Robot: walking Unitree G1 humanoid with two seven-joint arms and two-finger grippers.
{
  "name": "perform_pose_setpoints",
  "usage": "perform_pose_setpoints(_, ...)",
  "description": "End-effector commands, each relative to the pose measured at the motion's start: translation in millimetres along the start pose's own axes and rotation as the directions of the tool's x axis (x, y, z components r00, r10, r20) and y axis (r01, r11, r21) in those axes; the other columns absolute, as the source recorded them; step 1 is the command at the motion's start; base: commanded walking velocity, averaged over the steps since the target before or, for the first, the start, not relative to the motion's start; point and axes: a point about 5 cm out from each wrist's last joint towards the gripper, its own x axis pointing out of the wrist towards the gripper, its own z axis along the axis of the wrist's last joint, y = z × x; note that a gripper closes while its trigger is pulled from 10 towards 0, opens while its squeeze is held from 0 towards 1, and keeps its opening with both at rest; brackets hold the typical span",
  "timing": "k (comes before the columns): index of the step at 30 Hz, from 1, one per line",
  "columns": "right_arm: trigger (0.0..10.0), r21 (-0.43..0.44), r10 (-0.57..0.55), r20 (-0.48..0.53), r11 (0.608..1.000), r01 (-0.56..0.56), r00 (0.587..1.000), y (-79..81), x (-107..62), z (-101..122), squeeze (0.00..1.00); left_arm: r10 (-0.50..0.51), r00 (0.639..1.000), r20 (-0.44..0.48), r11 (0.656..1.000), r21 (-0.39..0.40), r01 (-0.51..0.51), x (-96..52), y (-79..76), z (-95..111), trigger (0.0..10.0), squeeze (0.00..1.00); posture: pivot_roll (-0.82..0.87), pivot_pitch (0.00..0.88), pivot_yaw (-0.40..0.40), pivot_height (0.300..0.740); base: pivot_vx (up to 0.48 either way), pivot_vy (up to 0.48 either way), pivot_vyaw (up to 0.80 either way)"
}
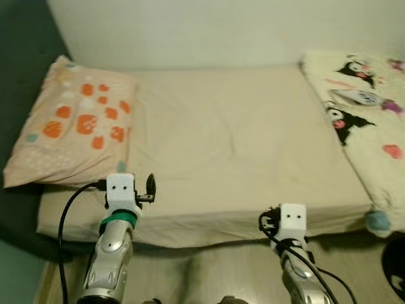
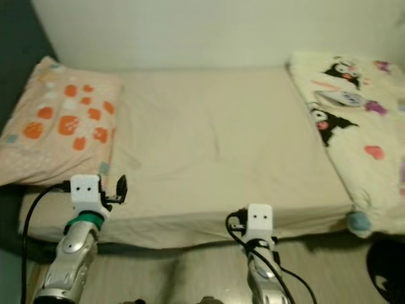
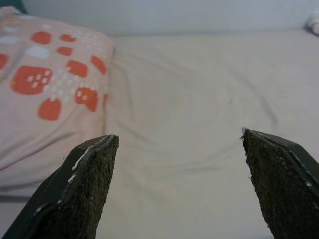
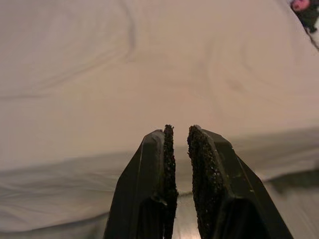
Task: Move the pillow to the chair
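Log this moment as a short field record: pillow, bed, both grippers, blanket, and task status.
pillow: pink with orange patches, lying at the robot's left end of the bed, not held
bed: beige sheet, bare in the middle
left gripper: fingers wide open, raised at the bed's near edge, just right of the pillow's near corner, holding nothing
right gripper: fingers nearly shut with a thin gap, holding nothing, low at the bed's near edge
blanket: cream with cartoon print, at the right end
task status: pillow not yet picked up

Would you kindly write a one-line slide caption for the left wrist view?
Open left gripper faces the bed, with the orange-patterned pillow lying ahead to one side.
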Motion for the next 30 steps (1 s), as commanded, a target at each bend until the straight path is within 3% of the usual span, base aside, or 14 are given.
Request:
perform_pose_setpoints(1,10.0,-0.001,0.016,-0.015,1.000,-0.016,1.000,5.9,-0.9,-2.3,0.00,0.022,0.999,-0.036,1.000,0.015,-0.021,-2.7,7.1,-8.3,10.0,0.00,-0.03,0.063,0.056,0.740,0.000,0.000,0.00)
perform_pose_setpoints(10,10.0,-0.050,0.042,-0.027,0.998,-0.044,0.999,9.5,5.6,0.9,0.00,0.031,0.998,-0.052,0.999,0.033,-0.029,-8.6,10.3,-14.5,10.0,0.00,0.00,0.042,0.025,0.740,0.000,0.000,0.00)
perform_pose_setpoints(15,10.0,-0.023,0.040,-0.040,0.999,-0.041,0.998,10.8,9.8,0.1,0.00,0.028,0.995,-0.099,0.998,0.052,-0.023,-9.1,14.8,-23.0,10.0,0.00,0.02,0.037,0.027,0.740,0.000,0.000,0.00)
perform_pose_setpoints(22,10.0,-0.028,0.030,-0.187,0.999,-0.036,0.982,8.0,10.1,-26.6,0.00,-0.034,0.971,-0.235,0.998,0.047,0.046,-18.6,13.5,-54.0,10.0,0.00,0.06,0.040,0.003,0.740,0.000,0.000,0.00)
perform_pose_setpoints(25,10.0,-0.094,0.004,-0.324,0.995,-0.036,0.946,7.0,2.8,-51.6,0.00,0.014,0.908,-0.419,0.999,0.036,0.002,-32.8,23.1,-95.5,10.0,0.00,0.07,0.044,-0.020,0.740,0.000,0.000,0.00)
perform_pose_setpoints(26,10.0,-0.094,0.004,-0.324,0.995,-0.036,0.946,7.0,2.8,-51.6,0.00,0.014,0.908,-0.419,0.999,0.036,0.002,-32.8,23.1,-95.5,10.0,0.00,0.07,0.044,-0.020,0.740,0.000,0.000,0.00)
perform_pose_setpoints(29,10.0,-0.159,-0.067,-0.487,0.987,-0.013,0.871,-1.1,-11.7,-79.4,0.00,0.081,0.780,-0.621,0.995,0.007,-0.098,-53.7,29.0,-132.5,10.0,0.00,0.08,0.048,-0.033,0.740,0.000,0.000,0.00)
perform_pose_setpoints(30,10.0,-0.159,-0.067,-0.487,0.987,-0.013,0.871,-1.1,-11.7,-79.4,0.00,0.081,0.780,-0.621,0.995,0.007,-0.098,-53.7,29.0,-132.5,10.0,0.00,0.08,0.048,-0.033,0.740,0.000,0.000,0.00)
